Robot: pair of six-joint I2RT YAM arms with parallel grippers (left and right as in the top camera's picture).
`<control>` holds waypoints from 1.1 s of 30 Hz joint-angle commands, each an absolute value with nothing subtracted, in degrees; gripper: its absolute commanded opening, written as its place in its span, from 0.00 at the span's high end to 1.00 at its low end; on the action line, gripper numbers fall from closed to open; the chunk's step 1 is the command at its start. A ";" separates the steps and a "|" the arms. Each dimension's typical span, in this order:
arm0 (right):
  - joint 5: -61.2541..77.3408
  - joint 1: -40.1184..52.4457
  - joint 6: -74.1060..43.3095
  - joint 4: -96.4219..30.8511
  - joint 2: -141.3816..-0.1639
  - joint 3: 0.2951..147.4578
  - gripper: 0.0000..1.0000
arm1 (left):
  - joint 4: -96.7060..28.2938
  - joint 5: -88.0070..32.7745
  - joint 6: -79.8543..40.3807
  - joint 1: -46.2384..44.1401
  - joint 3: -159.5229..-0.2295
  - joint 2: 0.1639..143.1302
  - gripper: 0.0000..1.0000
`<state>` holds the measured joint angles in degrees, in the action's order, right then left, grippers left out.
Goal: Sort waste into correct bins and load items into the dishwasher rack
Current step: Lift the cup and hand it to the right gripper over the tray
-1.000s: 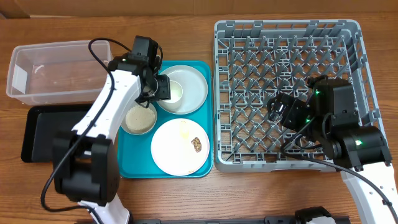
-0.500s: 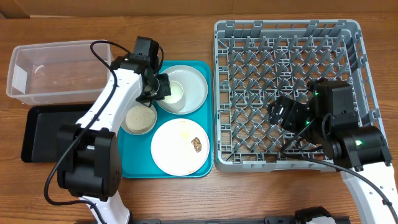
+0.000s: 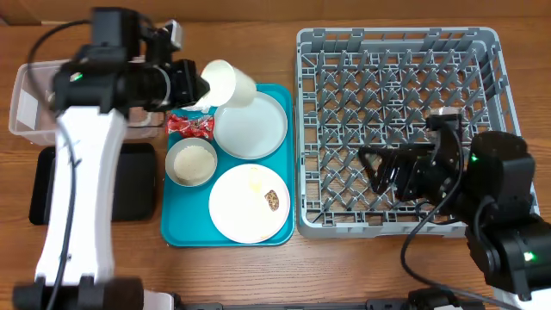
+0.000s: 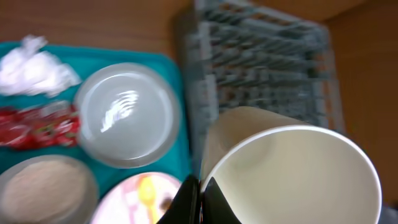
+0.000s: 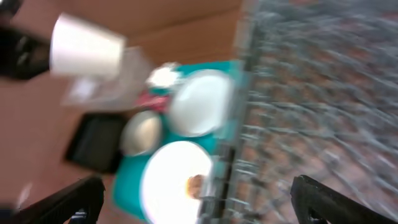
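My left end effector (image 3: 203,85) is clenched on the rim of the white cup (image 3: 230,83), which is held tilted over the far corner of the teal tray (image 3: 181,232). A second ago the cup stood on the grey plate (image 3: 251,125); now it is lifted. The red wrapper (image 3: 191,125) lies beneath. The dishwasher rack (image 3: 396,45) is right beside the tray, at the right, with my right end effector (image 3: 376,170) released above it.

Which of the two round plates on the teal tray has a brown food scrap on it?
The pale plate at the front end of the tray carries the scrap; the grey plate is bare.
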<state>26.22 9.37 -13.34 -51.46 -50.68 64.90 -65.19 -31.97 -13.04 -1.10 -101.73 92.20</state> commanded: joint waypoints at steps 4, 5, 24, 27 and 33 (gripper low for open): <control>41.21 9.32 -9.43 -45.82 -50.98 66.50 0.00 | -65.73 -57.23 -7.97 -0.40 -102.65 87.22 0.96; 42.02 9.32 -9.39 -44.82 -51.24 66.50 0.00 | -66.04 -59.00 -7.62 -0.49 -102.65 87.00 0.96; 66.63 9.32 -5.26 -26.98 -56.82 66.50 0.12 | -70.72 -73.49 -3.81 -12.88 -102.65 86.54 0.96; 68.40 9.32 -5.30 -24.95 -56.82 66.50 0.12 | -70.70 -73.49 -3.79 -13.69 -102.65 86.54 0.96; 76.18 9.32 -5.30 -21.43 -56.82 66.50 0.14 | -70.65 -73.21 -3.79 -13.69 -102.65 86.54 0.96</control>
<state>69.65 9.37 -5.74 -22.26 -57.01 64.97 -70.74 -71.64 -5.34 -13.52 -102.00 87.33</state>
